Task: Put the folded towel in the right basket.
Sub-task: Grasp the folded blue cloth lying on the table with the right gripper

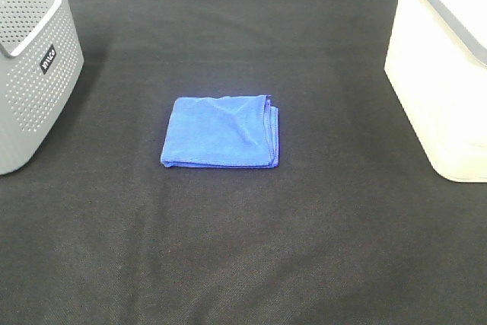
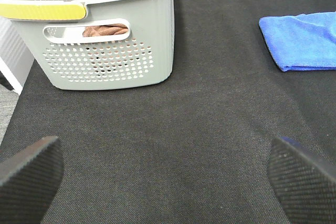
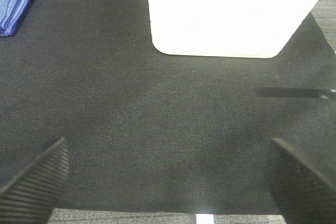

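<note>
A folded blue towel lies flat on the black table cloth near the middle. It also shows in the left wrist view and at the corner of the right wrist view. The right basket is white and stands at the right edge; it also shows in the right wrist view. My left gripper is open and empty, well above the cloth, apart from the towel. My right gripper is open and empty near the table's front edge. Neither gripper shows in the exterior view.
A grey perforated basket stands at the left edge. In the left wrist view it holds brown and grey cloths. The black cloth covers the table around the towel.
</note>
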### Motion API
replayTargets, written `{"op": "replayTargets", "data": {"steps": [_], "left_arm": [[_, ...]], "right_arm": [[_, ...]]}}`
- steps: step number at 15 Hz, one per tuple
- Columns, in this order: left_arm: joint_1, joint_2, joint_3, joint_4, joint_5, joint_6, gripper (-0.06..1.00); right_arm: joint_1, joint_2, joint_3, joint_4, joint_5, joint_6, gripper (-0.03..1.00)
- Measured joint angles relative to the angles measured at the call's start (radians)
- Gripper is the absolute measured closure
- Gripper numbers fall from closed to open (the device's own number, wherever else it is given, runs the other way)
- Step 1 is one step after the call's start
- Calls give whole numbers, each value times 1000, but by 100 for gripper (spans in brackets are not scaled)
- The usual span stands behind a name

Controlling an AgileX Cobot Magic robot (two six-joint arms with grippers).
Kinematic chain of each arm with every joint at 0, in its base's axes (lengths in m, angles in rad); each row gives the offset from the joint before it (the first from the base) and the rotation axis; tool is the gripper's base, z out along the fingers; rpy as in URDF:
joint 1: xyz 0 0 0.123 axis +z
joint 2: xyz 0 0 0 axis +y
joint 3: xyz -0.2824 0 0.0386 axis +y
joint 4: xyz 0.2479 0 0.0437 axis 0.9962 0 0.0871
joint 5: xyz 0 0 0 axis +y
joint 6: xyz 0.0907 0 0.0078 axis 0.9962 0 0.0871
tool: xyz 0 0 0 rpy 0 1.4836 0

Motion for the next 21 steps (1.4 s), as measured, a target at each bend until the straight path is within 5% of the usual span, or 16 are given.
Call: {"op": "replayTargets", "data": {"steps": [21], "left_arm": [[0,0,0,0,0,0,-5]], "right_arm": [[0,0,0,0,0,0,-1]]}}
